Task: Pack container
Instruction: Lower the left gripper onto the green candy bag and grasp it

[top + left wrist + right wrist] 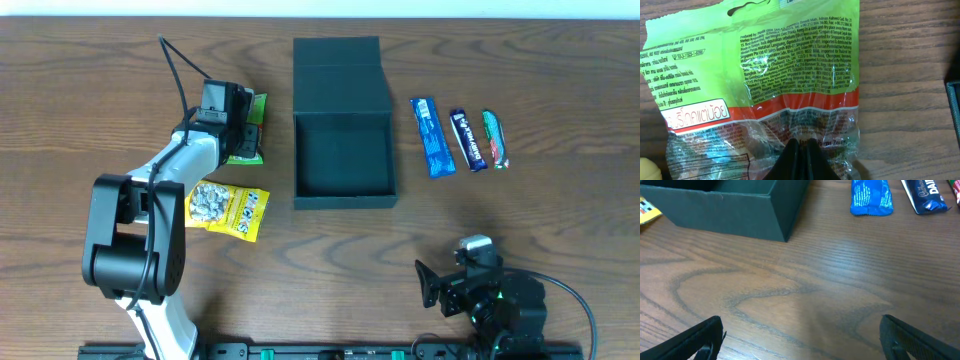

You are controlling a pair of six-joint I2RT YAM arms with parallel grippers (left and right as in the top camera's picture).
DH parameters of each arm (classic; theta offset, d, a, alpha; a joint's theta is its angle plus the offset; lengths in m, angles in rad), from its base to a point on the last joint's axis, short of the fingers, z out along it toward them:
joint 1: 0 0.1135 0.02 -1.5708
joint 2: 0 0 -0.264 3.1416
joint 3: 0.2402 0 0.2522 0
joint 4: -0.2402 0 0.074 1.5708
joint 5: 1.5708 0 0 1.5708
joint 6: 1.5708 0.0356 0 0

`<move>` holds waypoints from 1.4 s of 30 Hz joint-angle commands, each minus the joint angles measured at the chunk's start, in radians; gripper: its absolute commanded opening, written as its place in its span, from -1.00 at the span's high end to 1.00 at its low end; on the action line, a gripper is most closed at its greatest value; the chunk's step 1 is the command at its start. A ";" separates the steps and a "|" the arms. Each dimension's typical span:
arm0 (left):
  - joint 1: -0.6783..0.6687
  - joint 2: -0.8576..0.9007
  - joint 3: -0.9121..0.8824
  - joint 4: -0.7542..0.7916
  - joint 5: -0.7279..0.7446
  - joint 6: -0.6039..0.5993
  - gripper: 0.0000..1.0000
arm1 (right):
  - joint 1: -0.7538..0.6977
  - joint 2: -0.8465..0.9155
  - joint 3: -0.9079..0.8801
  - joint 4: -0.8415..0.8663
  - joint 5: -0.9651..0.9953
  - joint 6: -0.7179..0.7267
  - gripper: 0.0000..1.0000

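Overhead, the container [345, 200] sits mid-table, mouth up, nothing in it, its lid flap laid back toward the far edge. With the lid out, its long axis runs straight away from me, hinge on the far side. I judge it light, stiff cardboard with a matte, unslippery skin, best held by a side wall and not by the flap, which would swing. Beside it, my left gripper [801, 145] is pressed together on the clear middle window of the green packet [755, 65], soft crinkly film. My right gripper [800, 332] hangs spread wide over bare table [805, 280].
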 commanded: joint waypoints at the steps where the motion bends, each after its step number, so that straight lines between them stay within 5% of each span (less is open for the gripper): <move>1: -0.023 0.031 0.000 -0.045 -0.027 0.010 0.89 | 0.003 -0.005 -0.004 0.000 0.000 -0.008 -0.98; 36: -0.112 -0.171 0.085 -0.145 -0.146 -0.116 0.89 | 0.003 -0.005 -0.004 0.000 0.000 -0.008 -0.99; 37: -0.112 -0.169 0.085 -0.145 -0.159 -0.114 0.68 | 0.003 -0.005 -0.004 0.000 0.000 -0.008 -0.98; 38: -0.111 -0.160 0.084 -0.145 -0.162 -0.086 -0.42 | 0.003 -0.005 -0.004 0.000 0.000 -0.008 -0.99; 39: -0.111 -0.149 0.084 -0.145 -0.160 -0.064 -0.91 | 0.003 -0.005 -0.004 0.000 0.000 -0.008 -0.98; 42: -0.111 -0.098 0.084 -0.152 -0.160 -0.005 -0.91 | 0.003 -0.005 -0.004 0.000 0.000 -0.008 -0.98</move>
